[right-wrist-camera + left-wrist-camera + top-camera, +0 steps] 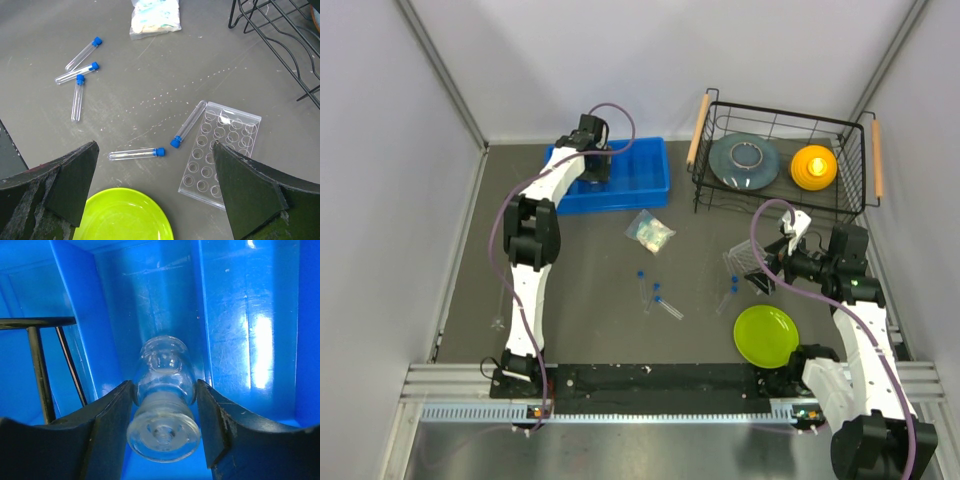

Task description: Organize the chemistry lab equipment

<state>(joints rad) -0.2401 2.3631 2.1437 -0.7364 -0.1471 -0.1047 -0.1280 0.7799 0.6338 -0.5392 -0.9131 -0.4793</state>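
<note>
My left gripper (595, 165) reaches down into the blue bin (640, 172). Its jaws are opening around a small clear jar (162, 375) whose stopper faces the camera. A black ring on a rod (39, 360) stands in the bin to the jar's left. My right gripper (154, 165) hangs open and empty above the table. Below it lie a blue-capped tube (135, 153), another tube (189, 124) leaning on the clear perforated rack (222, 155), and three more tubes (77, 73) farther left. The clear packet (154, 15) lies beyond them, mid-table (650, 231).
The lime-green plate (766, 335) sits on the table just under my right gripper's near side. A black wire basket (705, 185) at the back right holds a grey dish (745, 160) and an orange bowl (814, 167). White walls close in the table.
</note>
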